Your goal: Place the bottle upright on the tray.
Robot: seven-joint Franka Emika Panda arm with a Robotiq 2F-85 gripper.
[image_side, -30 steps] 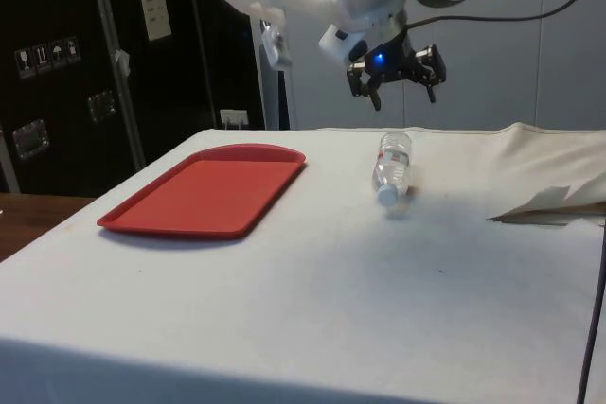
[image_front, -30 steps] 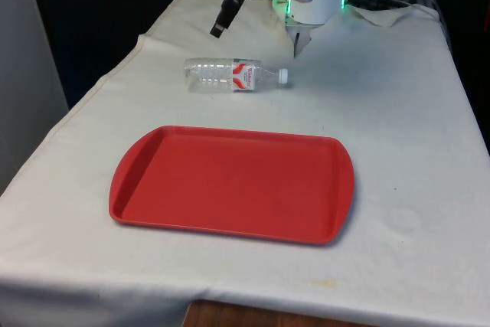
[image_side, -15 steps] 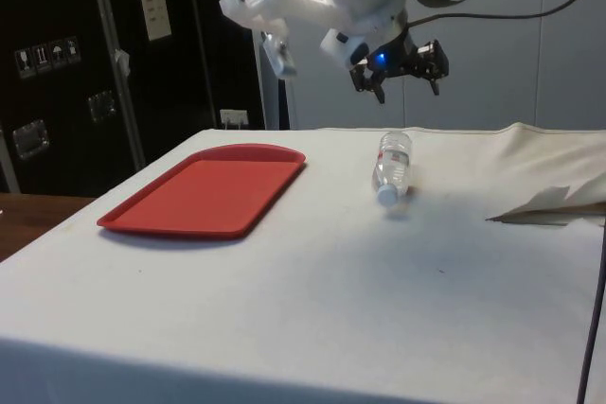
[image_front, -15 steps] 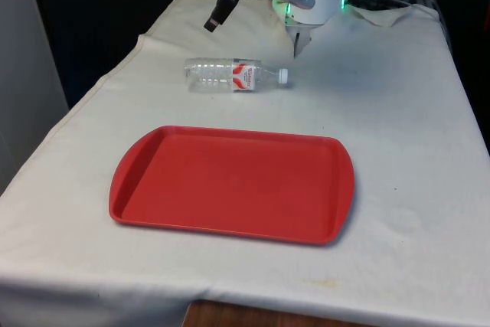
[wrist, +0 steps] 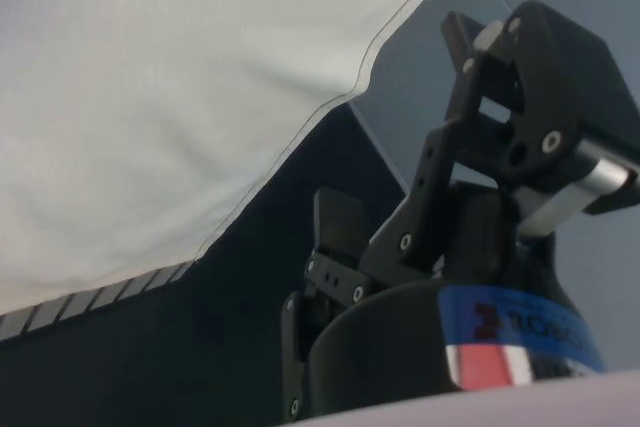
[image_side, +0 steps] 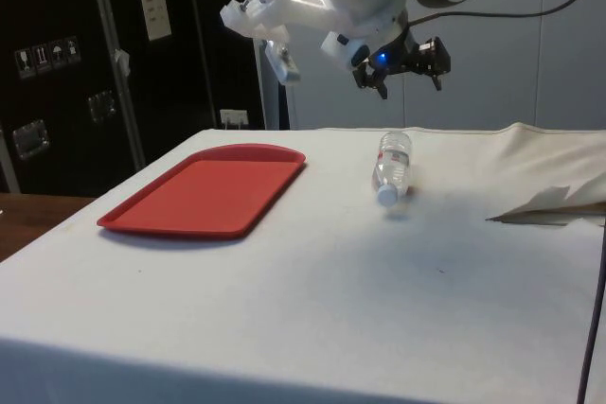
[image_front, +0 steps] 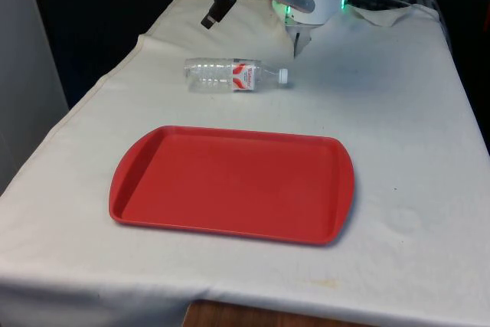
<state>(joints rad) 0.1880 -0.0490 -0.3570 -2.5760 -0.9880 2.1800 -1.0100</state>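
Bottle (image_front: pixel 234 75) lies on its side (white cap (image_front: pixel 283 76) toward the front view's right) just beyond the red tray (image_front: pixel 230 183); gripper (image_side: pixel 409 70) hangs above the bottle, fingers spread, holding nothing.

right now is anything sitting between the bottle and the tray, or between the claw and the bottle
Nothing visible. The bottle lies on its side on bare white cloth, apart from the empty red tray. The claw hangs open in the air above the bottle, with only open space between them.

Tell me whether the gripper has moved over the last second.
Yes. In the front view the gripper has risen and drifted toward the front view's left, farther from the lying bottle, which has stayed put.
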